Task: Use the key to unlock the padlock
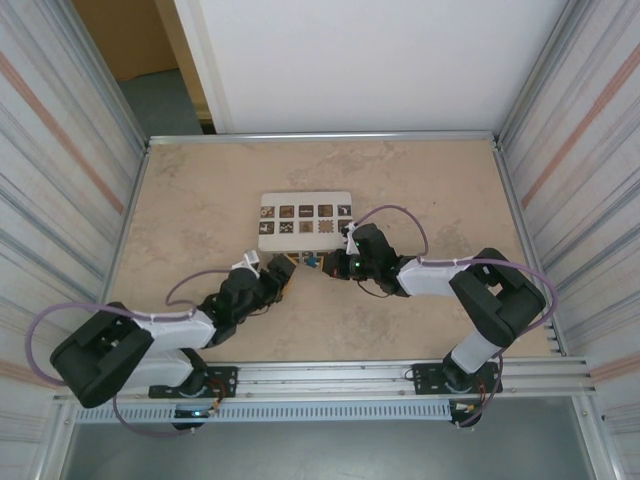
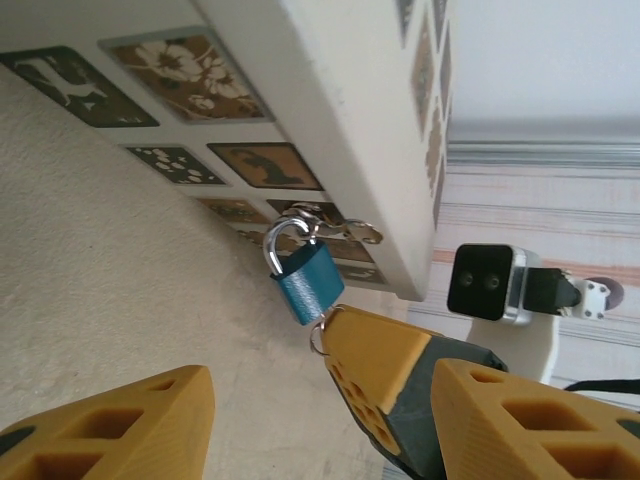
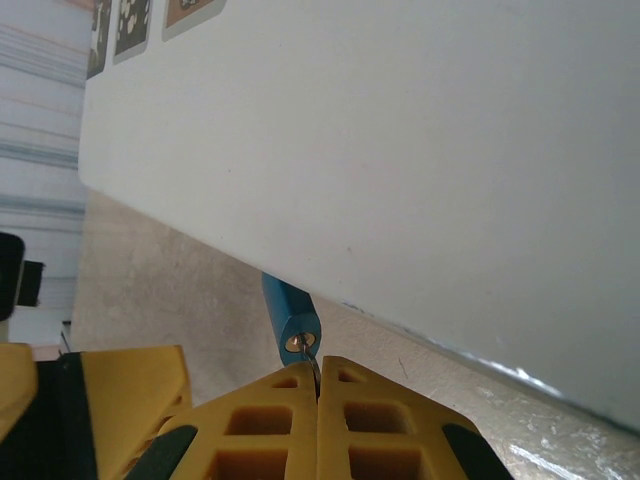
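Observation:
The small blue padlock (image 2: 308, 283) hangs by its metal shackle (image 2: 281, 241) from the near edge of the pale box (image 2: 330, 110). My right gripper (image 3: 318, 374) is shut on the key (image 3: 311, 356). The key's tip sits in the keyhole in the padlock's (image 3: 284, 303) bottom end. In the left wrist view the right gripper's yellow fingers (image 2: 378, 362) press up against the padlock's base, with a key ring (image 2: 318, 336) beside them. My left gripper (image 2: 322, 390) is open, its fingers on either side of the right gripper's tip, short of the padlock. From above, both grippers meet at the padlock (image 1: 313, 262).
The pale box (image 1: 305, 220) with dark patterned squares lies mid-table, just behind the grippers. Its white side wall (image 3: 400, 150) stands close above the right gripper. Metal rails and striped walls border the tan table (image 1: 200, 210) on the left and right.

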